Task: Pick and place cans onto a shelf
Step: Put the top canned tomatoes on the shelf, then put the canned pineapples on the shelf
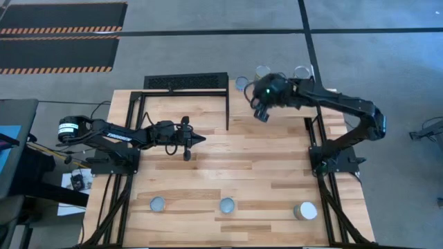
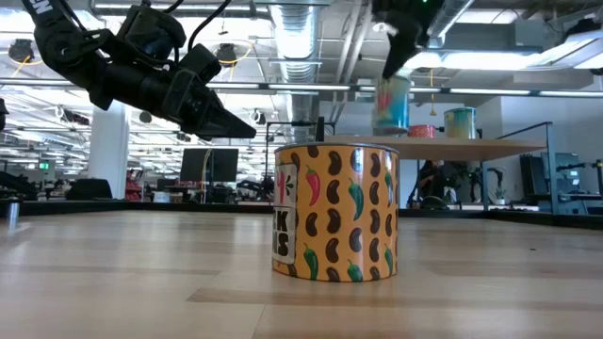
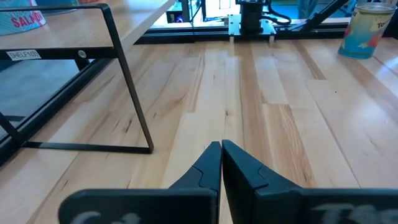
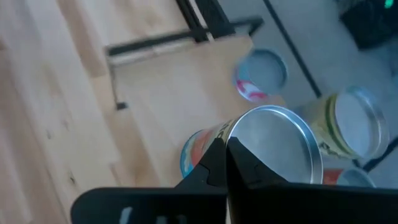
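Observation:
My right gripper (image 1: 261, 114) is shut and hangs over the shelf (image 2: 471, 148), a raised pale board on black posts at the table's far right. Past its tips (image 4: 225, 155) an orange-and-blue can (image 4: 273, 149) stands on the shelf (image 4: 168, 87); I see nothing between the fingers. Three more cans (image 4: 261, 71) (image 4: 348, 124) stand around it. My left gripper (image 1: 197, 140) waits shut above the table's left middle. Three cans (image 1: 158, 204) (image 1: 227, 205) (image 1: 305, 211) stand along the near edge; the middle one is bean-patterned (image 2: 334, 212).
The shelf's black leg frame (image 3: 134, 106) stands on the table just ahead of my left gripper (image 3: 221, 162). A black mesh rack (image 1: 185, 81) sits at the far left edge. The table's middle (image 1: 242, 159) is bare wood.

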Robot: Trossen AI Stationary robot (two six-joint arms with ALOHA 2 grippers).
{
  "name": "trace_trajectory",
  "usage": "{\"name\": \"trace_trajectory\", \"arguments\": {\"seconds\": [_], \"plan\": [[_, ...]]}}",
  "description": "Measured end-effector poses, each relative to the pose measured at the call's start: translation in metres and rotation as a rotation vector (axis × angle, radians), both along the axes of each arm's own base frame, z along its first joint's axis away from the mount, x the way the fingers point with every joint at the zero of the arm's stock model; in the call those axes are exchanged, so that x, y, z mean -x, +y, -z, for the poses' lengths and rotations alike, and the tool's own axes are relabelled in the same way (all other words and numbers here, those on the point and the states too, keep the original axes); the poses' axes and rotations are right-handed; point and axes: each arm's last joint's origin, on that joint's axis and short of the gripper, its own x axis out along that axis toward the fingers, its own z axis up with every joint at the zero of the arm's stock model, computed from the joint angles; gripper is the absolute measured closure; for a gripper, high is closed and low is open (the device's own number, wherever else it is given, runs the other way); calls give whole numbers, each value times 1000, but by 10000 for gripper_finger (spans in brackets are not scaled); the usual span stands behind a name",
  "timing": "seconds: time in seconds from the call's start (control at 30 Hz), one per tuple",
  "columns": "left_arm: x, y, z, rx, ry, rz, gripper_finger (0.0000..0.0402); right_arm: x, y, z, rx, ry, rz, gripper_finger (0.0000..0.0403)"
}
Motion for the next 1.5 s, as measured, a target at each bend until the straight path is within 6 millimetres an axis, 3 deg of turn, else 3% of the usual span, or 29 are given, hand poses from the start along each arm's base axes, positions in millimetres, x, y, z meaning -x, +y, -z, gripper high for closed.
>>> {"name": "trace_trajectory", "arguments": {"seconds": [0.2, 0.43, 0.7, 1.2, 1.37, 1.5], "plan": [[0, 0, 0, 0, 0, 0, 398, 8, -32, 5, -64, -9, 47, 396], [0, 0, 0, 0, 0, 0, 398, 7, -42, 11, -86, 13, 35, 395], [0, 0, 0, 0, 0, 0, 398, 6, -47, 12, -71, 21, 29, 386], [0, 0, 0, -1, 1, 1, 398, 4, -48, 9, -35, -4, 48, 314], [0, 0, 0, -2, 1, 1, 398, 4, -45, 8, -15, 7, 21, 313], [0, 0, 0, -1, 4, 1, 398, 6, -39, 1, 29, -7, -40, 338]]}}
